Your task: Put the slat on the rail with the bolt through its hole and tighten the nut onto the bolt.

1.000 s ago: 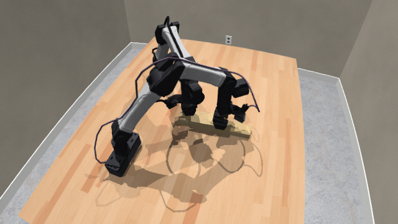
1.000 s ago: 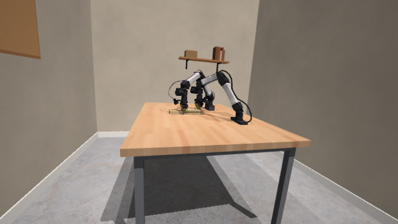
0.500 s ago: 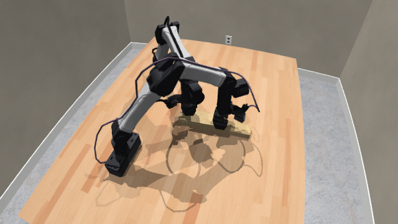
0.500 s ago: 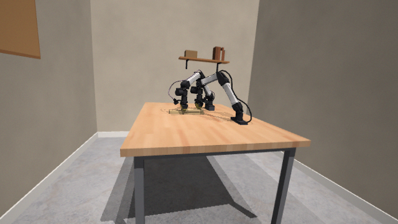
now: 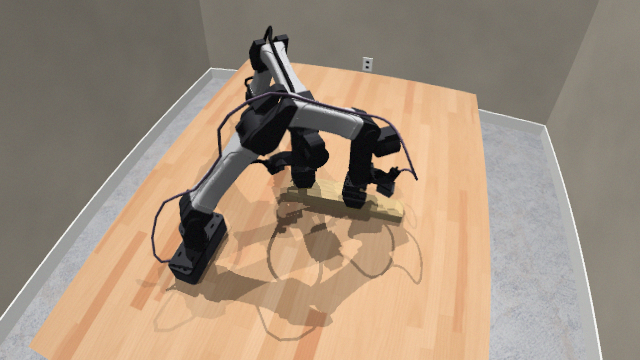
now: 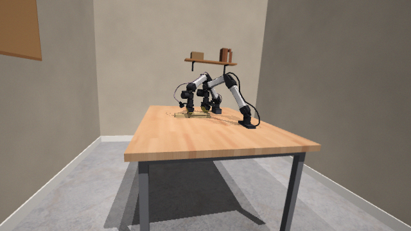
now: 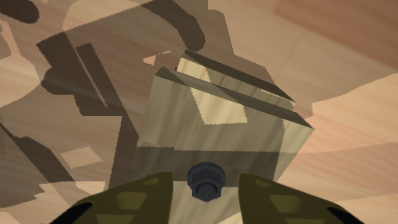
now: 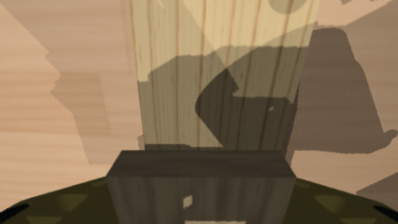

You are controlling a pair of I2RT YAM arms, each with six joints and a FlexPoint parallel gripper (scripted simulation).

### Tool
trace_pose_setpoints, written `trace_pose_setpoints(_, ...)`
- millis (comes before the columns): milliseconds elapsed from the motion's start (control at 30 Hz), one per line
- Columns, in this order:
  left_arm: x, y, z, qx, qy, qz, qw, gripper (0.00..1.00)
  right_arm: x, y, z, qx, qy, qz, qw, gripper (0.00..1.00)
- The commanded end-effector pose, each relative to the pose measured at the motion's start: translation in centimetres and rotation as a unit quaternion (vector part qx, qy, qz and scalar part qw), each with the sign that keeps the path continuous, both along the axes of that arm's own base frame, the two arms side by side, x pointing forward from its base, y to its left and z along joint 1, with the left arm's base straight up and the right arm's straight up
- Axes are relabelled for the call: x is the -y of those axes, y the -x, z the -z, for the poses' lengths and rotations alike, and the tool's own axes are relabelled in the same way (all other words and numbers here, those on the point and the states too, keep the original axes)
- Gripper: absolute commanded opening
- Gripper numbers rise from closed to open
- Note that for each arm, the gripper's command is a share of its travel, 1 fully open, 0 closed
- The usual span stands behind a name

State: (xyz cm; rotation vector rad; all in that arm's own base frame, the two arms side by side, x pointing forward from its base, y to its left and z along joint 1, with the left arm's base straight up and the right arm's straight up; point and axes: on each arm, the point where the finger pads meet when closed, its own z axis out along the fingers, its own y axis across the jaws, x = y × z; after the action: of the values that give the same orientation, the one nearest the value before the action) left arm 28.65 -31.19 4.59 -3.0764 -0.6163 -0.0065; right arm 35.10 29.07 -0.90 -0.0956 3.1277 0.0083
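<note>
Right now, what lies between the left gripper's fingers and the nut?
Nothing: the left gripper is open, with a bare gap on each side of the nut, as the left wrist view shows.
</note>
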Motion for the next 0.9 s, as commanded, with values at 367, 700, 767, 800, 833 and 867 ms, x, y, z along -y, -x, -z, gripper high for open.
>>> trace_pose_setpoints(367, 0.2, 0.0, -0.6, 0.004, 0.006, -0.062, 0.998, 0.36, -0.1, -0.3, -0.5, 0.006, -0.005, 0.0, 1.0, 0.68)
trace_pose_setpoints(700, 0.3, -0.1, -1.1, 0.004, 0.012, -0.373, 0.928, 0.36, -0.1, -0.3, -0.5, 0.006, -0.005, 0.0, 1.0, 0.68)
trace_pose_setpoints(767, 0.3, -0.1, -1.2, 0.004, 0.013, -0.426, 0.905, 0.36, -0.1, -0.3, -0.5, 0.006, -0.005, 0.0, 1.0, 0.68)
trace_pose_setpoints(800, 0.3, -0.1, -1.3, 0.003, 0.013, -0.452, 0.892, 0.36, -0.1, -0.3, -0.5, 0.006, -0.005, 0.0, 1.0, 0.68)
trace_pose_setpoints(833, 0.3, -0.1, -1.3, 0.003, 0.013, -0.477, 0.879, 0.36, -0.1, -0.3, -0.5, 0.006, -0.005, 0.0, 1.0, 0.68)
trace_pose_setpoints(867, 0.3, -0.1, -1.4, 0.002, 0.014, -0.503, 0.864, 0.36, -0.1, -0.3, -0.5, 0.006, -0.005, 0.0, 1.0, 0.68)
